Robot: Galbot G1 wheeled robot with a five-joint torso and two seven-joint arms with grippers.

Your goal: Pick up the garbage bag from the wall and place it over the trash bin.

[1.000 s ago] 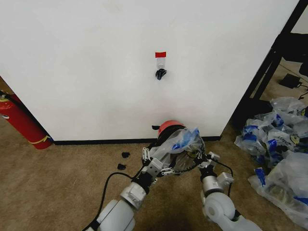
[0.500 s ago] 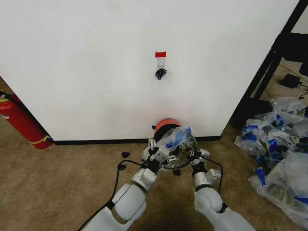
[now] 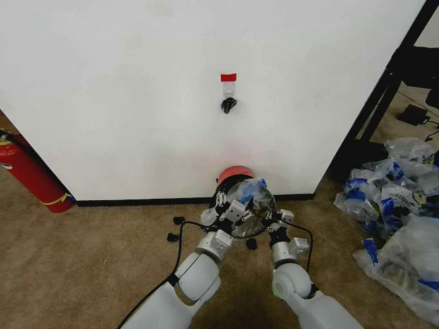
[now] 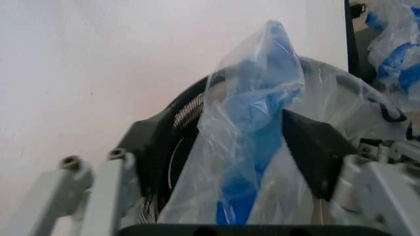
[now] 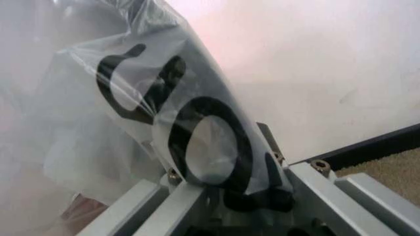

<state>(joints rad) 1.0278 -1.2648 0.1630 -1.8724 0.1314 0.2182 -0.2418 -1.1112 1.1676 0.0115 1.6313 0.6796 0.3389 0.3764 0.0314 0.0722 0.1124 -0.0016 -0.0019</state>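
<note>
Garbage bag (image 3: pixel 248 199): stretched over the trash bin (image 3: pixel 235 175), on the carpet against the wall (image 3: pixel 137 89) baseboard. Left gripper (image 3: pixel 232 210): jaws closing on the bag's near-left edge. Right gripper (image 3: pixel 274 219): jaws clenched on its near-right edge. Hook (image 3: pixel 228 104): holding a small black item, under red tape.

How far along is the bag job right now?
Done: the bag is off the wall hook. In hand: left gripper closing on one side and right gripper pinching the other, spreading it at the bin. Left: seating the bag over the rim and letting go.
</note>
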